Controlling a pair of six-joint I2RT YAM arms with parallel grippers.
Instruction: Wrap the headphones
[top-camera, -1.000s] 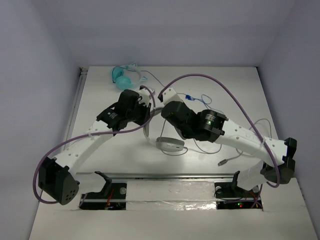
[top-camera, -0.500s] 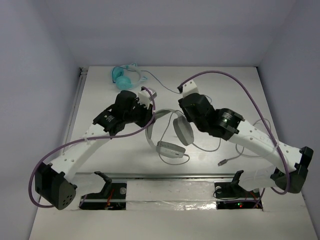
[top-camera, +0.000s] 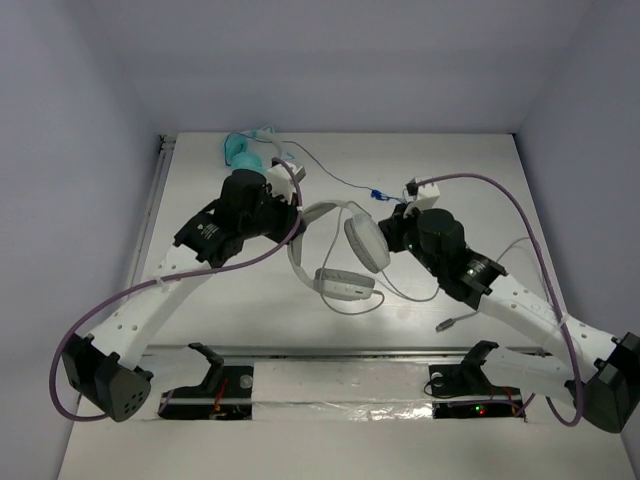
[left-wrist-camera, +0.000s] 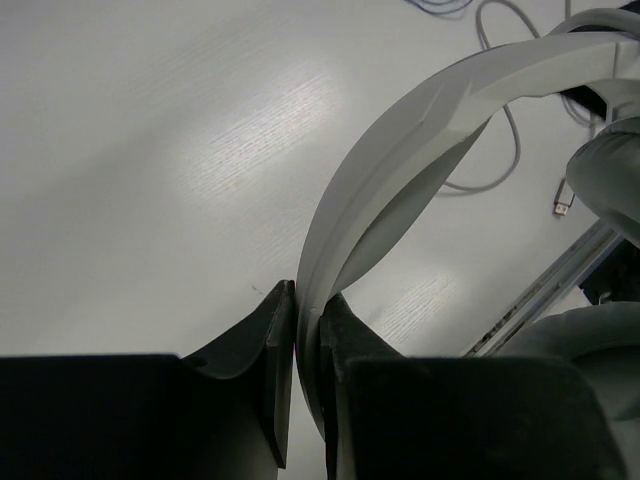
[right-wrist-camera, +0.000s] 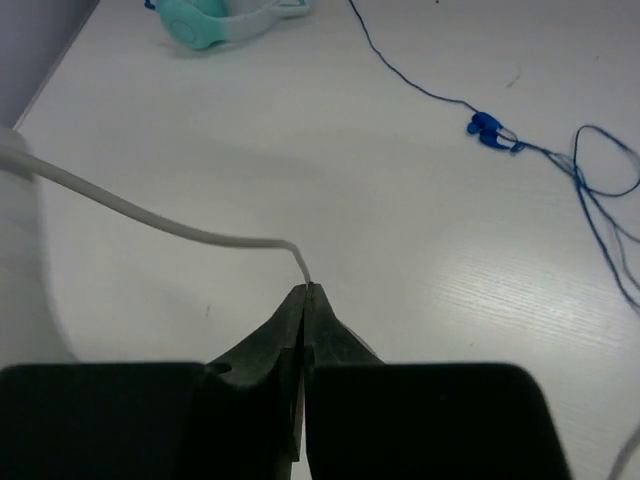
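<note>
The white headphones (top-camera: 345, 250) with grey oval ear pads are held off the table at its middle. My left gripper (top-camera: 292, 215) is shut on their wide white headband (left-wrist-camera: 400, 150), which arches up and right in the left wrist view. My right gripper (top-camera: 392, 222) is shut on their thin grey cable (right-wrist-camera: 190, 230), which runs left from the fingertips in the right wrist view. The rest of the cable loops on the table to the right, ending in a plug (top-camera: 447, 323).
Smaller teal headphones (top-camera: 242, 150) lie at the back left, also in the right wrist view (right-wrist-camera: 205, 20). Their thin blue cable with a blue plug (top-camera: 377, 194) trails across the back middle. A metal rail (top-camera: 330, 352) runs along the table's near edge.
My right gripper has swung right and down, drawing the grey cable away from the ear cups. The left gripper has lifted the headband and moved slightly back, so the ear cups now hang in clear sight.
</note>
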